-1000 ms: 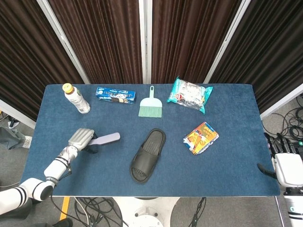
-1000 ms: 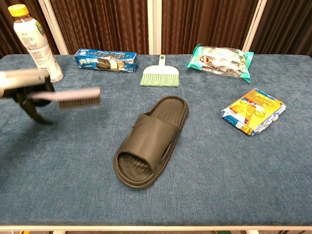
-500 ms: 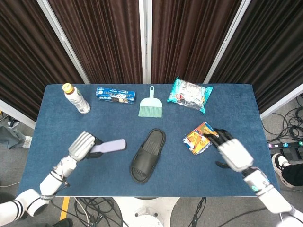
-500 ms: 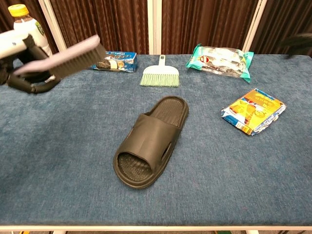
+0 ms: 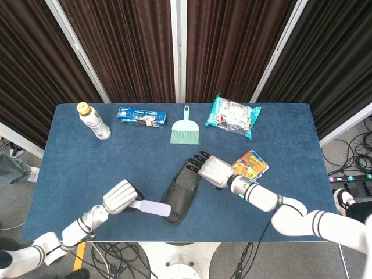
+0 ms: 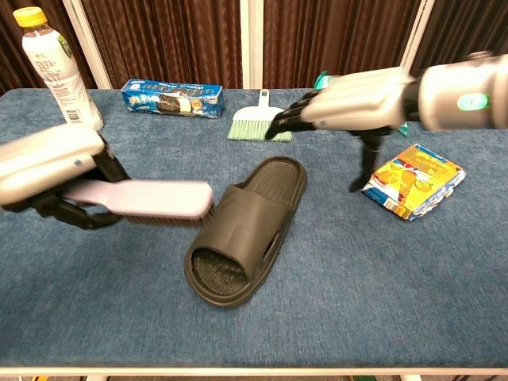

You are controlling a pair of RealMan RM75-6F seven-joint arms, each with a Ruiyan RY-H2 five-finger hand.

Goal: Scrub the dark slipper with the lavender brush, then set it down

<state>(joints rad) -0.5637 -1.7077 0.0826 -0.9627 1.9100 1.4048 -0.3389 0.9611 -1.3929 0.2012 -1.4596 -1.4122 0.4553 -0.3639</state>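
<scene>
1. Slipper (image 5: pixel 182 190), dark, lies sole-down near the front middle of the blue tabletop (image 5: pixel 70 151), heel end pointing away and slightly right, toe end toward the near edge.
2. Left hand (image 6: pixel 49 163) grips the handle of the lavender brush (image 6: pixel 141 197). Brush is held roughly level, bristles down, its far end reaching the slipper's left edge near the toe. Cannot tell whether the bristles actually touch.
3. Right hand (image 5: pixel 211 171) holds nothing, fingers spread and stretched forward. In the head view it sits over the slipper's heel end; in the chest view it hangs above the tabletop, clear of the slipper, thumb pointing down.
4. Just right of the right hand: an orange-and-yellow packet (image 5: pixel 250 165), flat on the tabletop.
5. Along the far edge, left to right: bottle with a yellow cap (image 5: pixel 94 121), upright; blue biscuit box (image 5: pixel 141 117); small green hand broom (image 5: pixel 185 131), handle pointing away; teal snack bag (image 5: pixel 233 115). All are well apart from the slipper.
</scene>
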